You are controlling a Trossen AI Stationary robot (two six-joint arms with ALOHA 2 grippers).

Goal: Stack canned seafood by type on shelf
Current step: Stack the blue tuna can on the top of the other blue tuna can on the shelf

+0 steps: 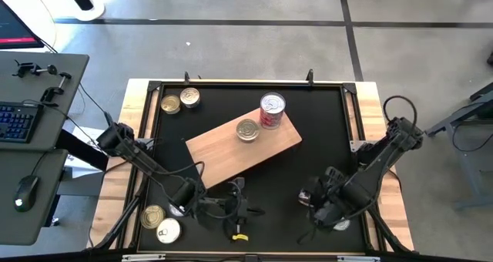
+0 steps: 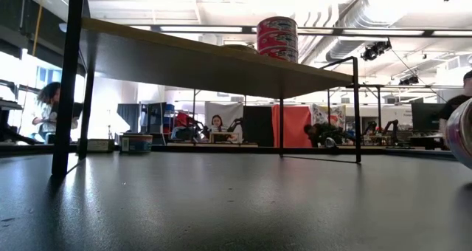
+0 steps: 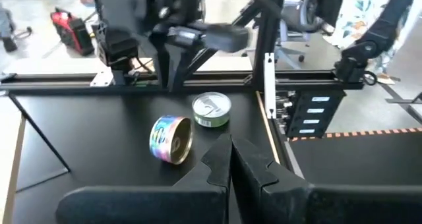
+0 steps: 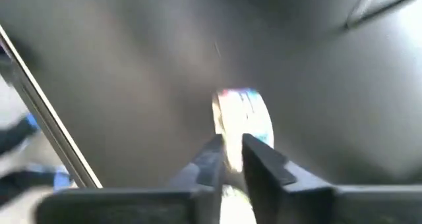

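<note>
At the near edge of the desk (image 1: 323, 131), the right end effector (image 4: 231, 159) is seen in its wrist view hovering above a tin standing on edge (image 4: 242, 122), its fingers nearly together and holding nothing. The left end effector (image 3: 231, 159) waits low at the near left, clenched on nothing, with 2 tins (image 1: 160, 222) lying on the desk just beside it. The step in hand is judged to be the pick-up of 1 more tin for the shelf (image 1: 223, 150). Farther off, in the middle of the desk, the shelf already carries a flat tin (image 1: 247, 129) and, just beside it, a taller red-labelled stack (image 1: 272, 110). Beyond it, 2 more tins (image 1: 179, 101) sit at the far left corner. Next, a secure hold is called for, then a lift clear of the desk, a carry to the shelf and a turn of the tin to flat, so that it can be set on the matching pile without the stack being knocked.
</note>
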